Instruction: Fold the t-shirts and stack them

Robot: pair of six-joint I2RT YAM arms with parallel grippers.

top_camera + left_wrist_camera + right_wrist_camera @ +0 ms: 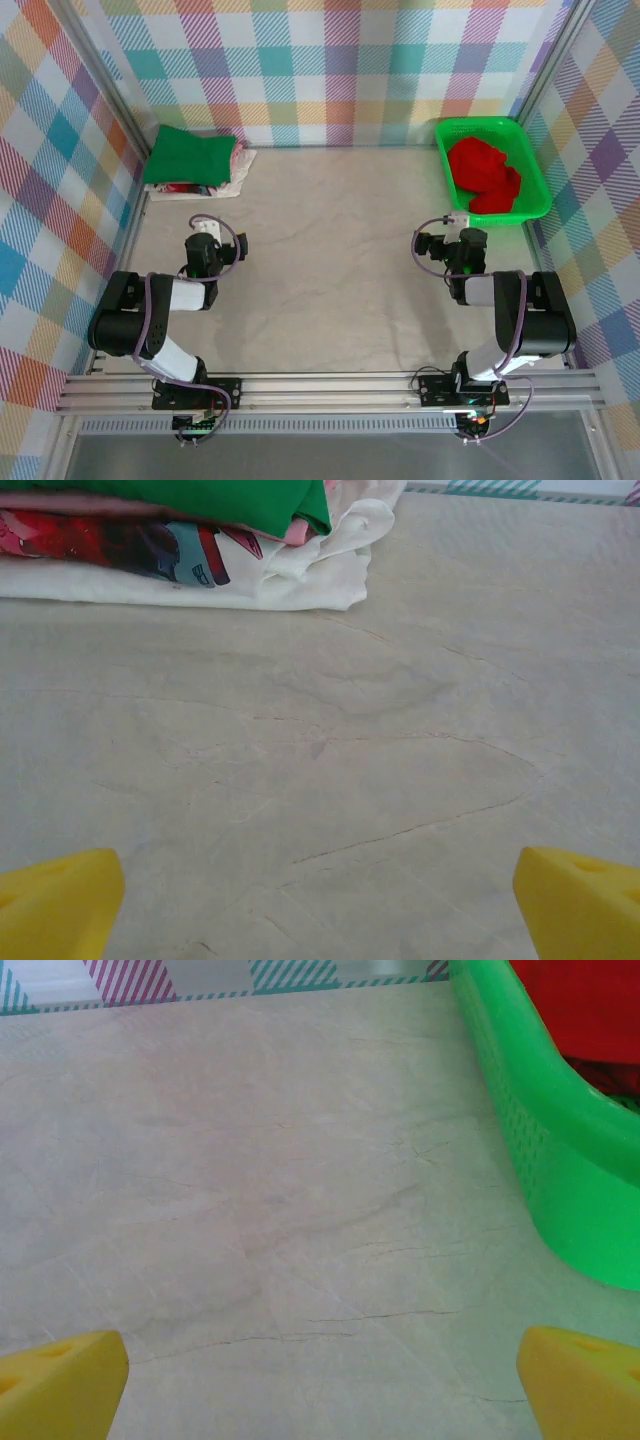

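A stack of folded t-shirts [195, 163] lies at the back left, a dark green one [210, 500] on top, pink and white ones [300, 575] under it. A crumpled red t-shirt [485, 175] fills the green basket [534, 160] at the back right; its red cloth [585, 1005] shows over the basket wall [540, 1130]. My left gripper [205, 235] is open, its yellow fingertips [60, 900] wide apart over bare table in front of the stack. My right gripper [452, 232] is open too, one fingertip [575, 1380] near the basket, nothing between them.
Both arms rest low near the front of the table [330, 240], folded back over their bases. Checked walls enclose the table on three sides. A metal rail [330, 385] runs along the near edge.
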